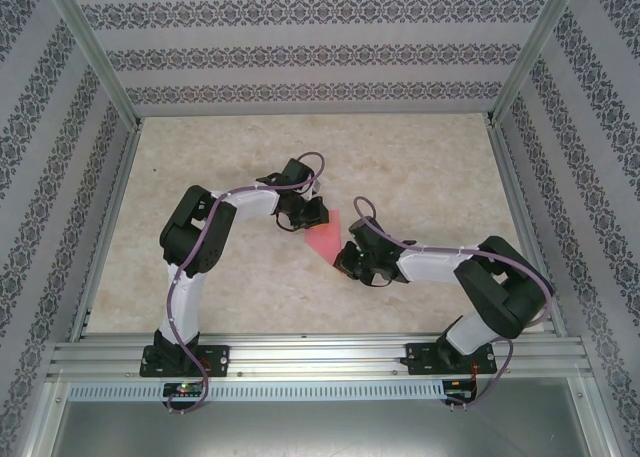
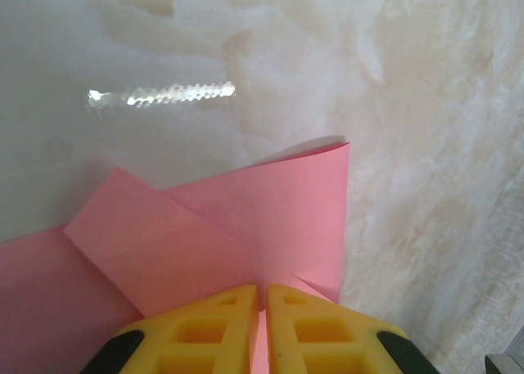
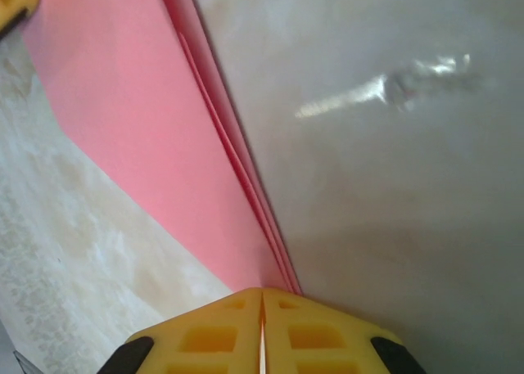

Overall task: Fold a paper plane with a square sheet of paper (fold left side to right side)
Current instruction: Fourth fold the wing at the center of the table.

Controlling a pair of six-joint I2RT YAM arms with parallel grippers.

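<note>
top view: salmon-pink paper [image 1: 326,239] is seen lying on the mottled beige table [image 1: 430,177], near the middle, between the two grippers. it is already folded into a narrow wedge, wider at the far end and tapering toward the near right.

left gripper [image 1: 306,215]: placed at the far, wide end of the paper, touching it. in the left wrist view the yellow fingers [image 2: 221,325] are drawn together, with a thin slit between them at the left gripper [image 2: 262,292]. pink is seen through that slit. the claw is slightly open; whether paper is pinched between the pads or merely pressed against the table cannot be told.

paper [image 2: 278,218] in this view: two flaps are folded over each other, one angled band crossing from the left, one broader flap on the right. the right flap's far corner is lifted slightly, and a shadow is cast beneath it on the table.

right gripper [image 1: 350,261]: set at the near, pointed end of the paper. in the right wrist view the fingertips are pressed shut at the right gripper [image 3: 262,294]. stacked creased edges of the paper [image 3: 139,128] run straight into the closed tips. clenched; a true grasp on the point cannot be confirmed.
</note>
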